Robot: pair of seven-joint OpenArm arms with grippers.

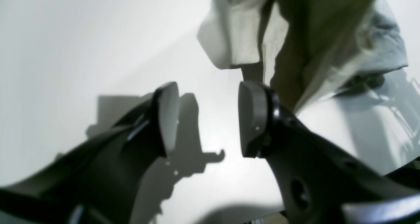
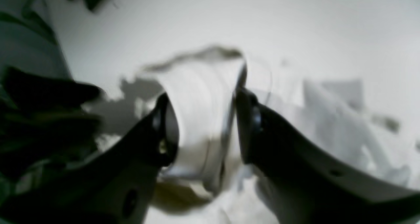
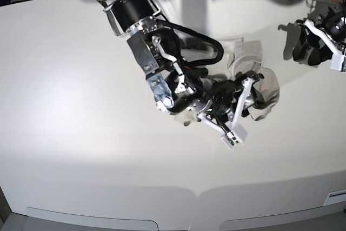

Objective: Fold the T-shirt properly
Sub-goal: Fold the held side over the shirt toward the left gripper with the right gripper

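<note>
One crumpled off-white T-shirt (image 3: 254, 74)

The T-shirt (image 3: 254, 60) is showing as soft, matt cloth, off-white to pale beige, creased and bunched; in the right wrist view its folds (image 2: 203, 96) are looking smooth but blurred. The bench (image 3: 81, 106) is showing a smooth white surface with a faint satin sheen, taking soft shadows. The left fingers (image 1: 252, 119) are looking like dark hard plastic, slightly glossy at the edges, with flat grey matt pads. The right arm (image 3: 157, 52) beside the T-shirt is showing black glossy casings and bright metal brackets.
</note>
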